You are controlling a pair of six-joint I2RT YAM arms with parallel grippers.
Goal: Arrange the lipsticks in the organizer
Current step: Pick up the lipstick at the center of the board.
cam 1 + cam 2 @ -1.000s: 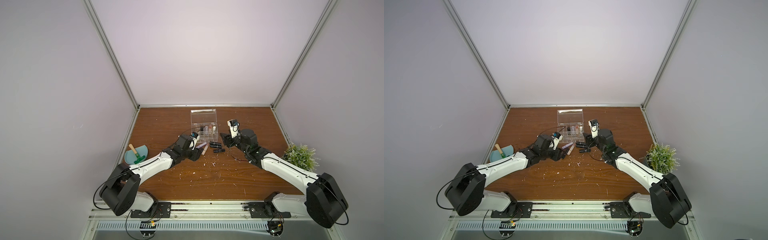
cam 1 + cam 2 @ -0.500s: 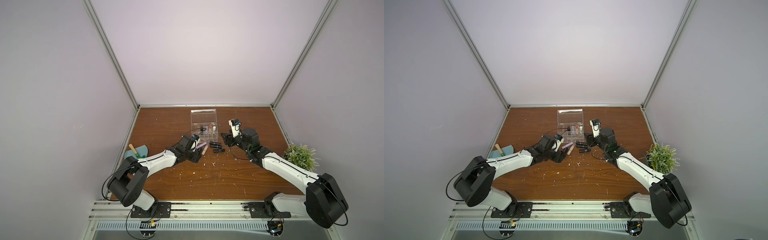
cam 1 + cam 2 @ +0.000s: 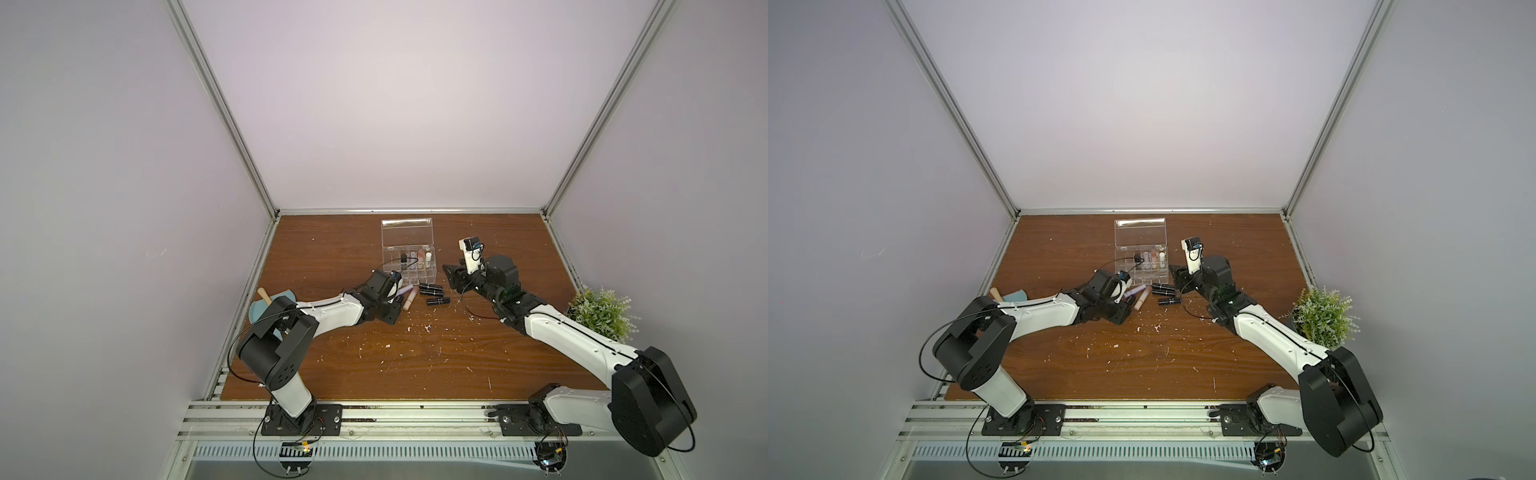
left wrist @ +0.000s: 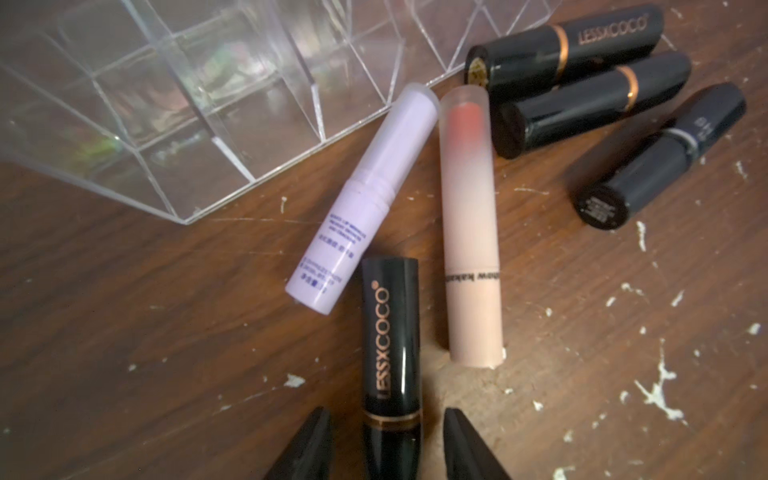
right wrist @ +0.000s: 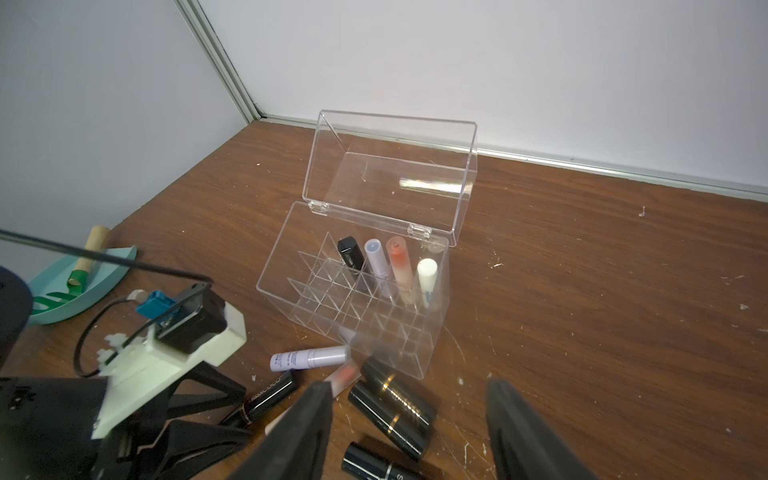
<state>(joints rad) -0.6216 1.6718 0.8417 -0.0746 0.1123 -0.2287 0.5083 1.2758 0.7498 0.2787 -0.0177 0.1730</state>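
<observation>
Left arm has sunk toward the table since the earlier frames, elbow swung inward. Its fingers stand apart on either side of a black lipstick at lower centre of the left wrist view, a sliver of gap on each flank (no contact seen). The left gripper clamps nothing. Just beyond lie a lilac lipstick and a beige-pink lipstick, side by side, with three more black tubes at upper right. The organizer fills the upper left, lid raised; four tubes stand upright in its hinge-side cells. The right gripper hovers, fingers wide apart, holding nothing.
</observation>
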